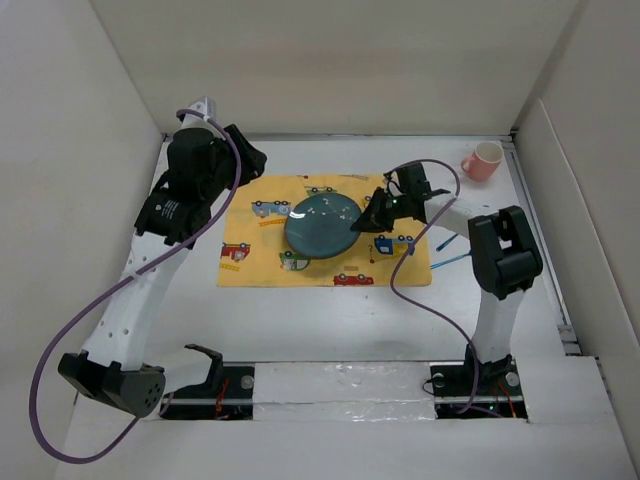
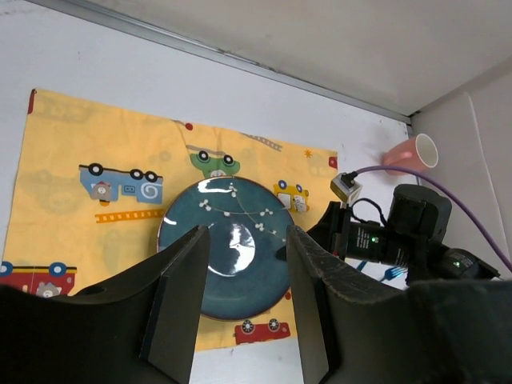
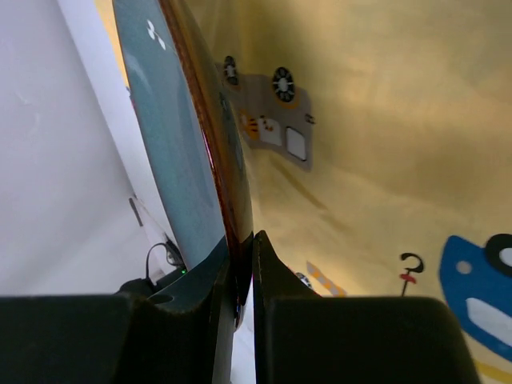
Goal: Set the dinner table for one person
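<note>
— Nearest to us, the right claw point(image 3: 240, 276) is clenched on the rim of the plate point(image 3: 172, 160), one finger against each face.
— And the dinner table point(image 1: 330, 320)?
— It spreads white under everything, with walls on three sides and our two arms bolted at its near edge.
— At its middle we count one yellow mat point(image 1: 260, 262) printed with cars, and one dark teal plate over it, gripped at its right edge.
— Whether the plate touches the mat, we cannot tell.
— The left claw point(image 2: 248, 308) hangs released by the mat's far left corner, with nothing between its fingers.
— Farther out we see one pink cup point(image 1: 483, 160) near the far right corner and two thin blue utensils point(image 1: 452, 261) just beside the mat's right edge.
</note>
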### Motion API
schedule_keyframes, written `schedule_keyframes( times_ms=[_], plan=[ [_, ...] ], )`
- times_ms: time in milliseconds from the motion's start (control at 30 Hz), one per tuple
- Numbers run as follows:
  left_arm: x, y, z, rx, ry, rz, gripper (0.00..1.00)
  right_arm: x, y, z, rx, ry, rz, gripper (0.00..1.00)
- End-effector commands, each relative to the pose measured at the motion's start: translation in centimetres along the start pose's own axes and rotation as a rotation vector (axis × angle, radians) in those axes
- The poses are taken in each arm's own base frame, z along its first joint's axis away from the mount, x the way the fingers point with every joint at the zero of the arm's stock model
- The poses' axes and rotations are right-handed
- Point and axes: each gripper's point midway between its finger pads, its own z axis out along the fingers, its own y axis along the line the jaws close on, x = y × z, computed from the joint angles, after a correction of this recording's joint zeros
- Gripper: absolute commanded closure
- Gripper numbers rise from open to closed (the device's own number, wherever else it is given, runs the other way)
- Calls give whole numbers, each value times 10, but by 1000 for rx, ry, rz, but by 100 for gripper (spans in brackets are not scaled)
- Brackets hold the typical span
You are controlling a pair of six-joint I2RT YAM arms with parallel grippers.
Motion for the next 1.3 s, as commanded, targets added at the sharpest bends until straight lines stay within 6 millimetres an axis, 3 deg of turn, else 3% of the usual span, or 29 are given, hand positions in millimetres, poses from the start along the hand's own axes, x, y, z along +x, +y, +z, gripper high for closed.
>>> schedule_keyframes(
  times_ms=[0,267,400,567,667,833,867,933,967,1000,1067,1133,1167,1200,1233,1267],
  plan=[
    [-13,-10,-3,45,-55,15,60,-25,70,-22,-216,-53,-172,100],
    [3,-2,6,32,-21,19,61,-31,29,1,-116,-45,-118,100],
    [16,0,10,47,12,16,61,-26,2,6,-22,-47,-100,75],
    [20,-1,13,61,22,10,61,-28,-3,-7,40,-65,-115,51],
    [20,-1,13,61,22,16,61,-39,-6,-29,131,-111,-140,43],
    [27,5,14,47,35,26,61,-85,-17,-91,227,-295,-120,43],
    [29,7,14,42,39,37,61,-95,-18,-99,228,-325,-107,48],
    [34,12,16,30,54,51,64,-124,-30,-124,257,-421,-56,73],
    [36,13,17,25,58,58,67,-136,-33,-135,278,-470,-41,100],
    [43,17,18,22,79,74,80,-160,-35,-156,332,-572,-33,100],
    [49,20,20,20,99,82,95,-188,-47,-196,403,-709,8,100],
    [61,24,21,18,129,86,100,-217,-52,-236,474,-856,38,100],
    [65,23,21,36,138,88,100,-235,-70,-272,551,-953,91,99],
    [69,26,22,31,147,89,100,-236,-74,-277,580,-975,99,99],
    [71,26,22,34,151,88,100,-245,-75,-293,608,-1020,110,92],
    [71,26,21,40,147,88,100,-250,-81,-304,641,-1043,128,72]
  ],
)
